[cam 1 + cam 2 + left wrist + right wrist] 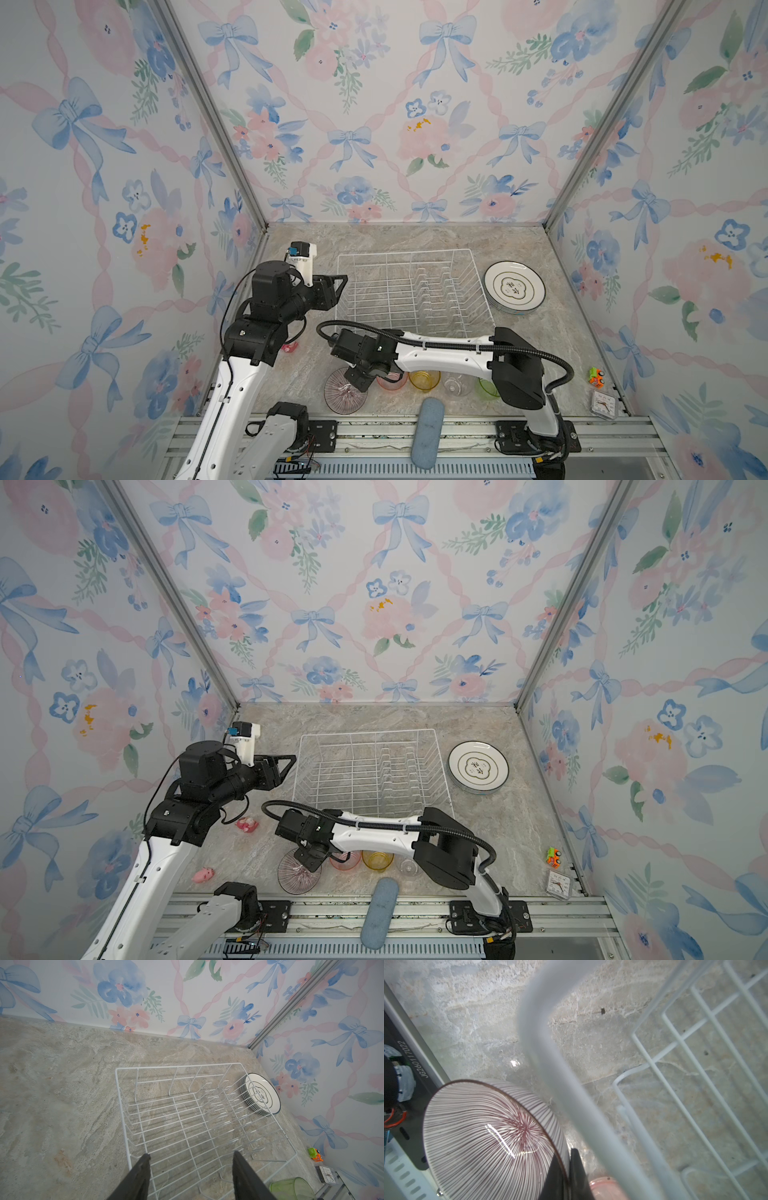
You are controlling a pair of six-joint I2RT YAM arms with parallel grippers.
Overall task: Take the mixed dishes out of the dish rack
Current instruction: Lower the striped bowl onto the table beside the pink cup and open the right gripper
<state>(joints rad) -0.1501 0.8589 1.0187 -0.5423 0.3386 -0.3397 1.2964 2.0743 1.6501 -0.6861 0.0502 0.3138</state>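
Observation:
The white wire dish rack stands mid-table with nothing in it. A stack of dark-rimmed white plates lies to its right. My right gripper is shut on the rim of the pink-striped bowl near the table's front edge. Beside the bowl stand the pink tumbler, yellow tumbler, clear tumbler and green tumbler. My left gripper hangs open over the rack's left side, holding nothing.
A blue cloth roll lies across the front rail. A toy car and a small clock sit at the front right. Two pink toys lie front left. Floral walls close in three sides.

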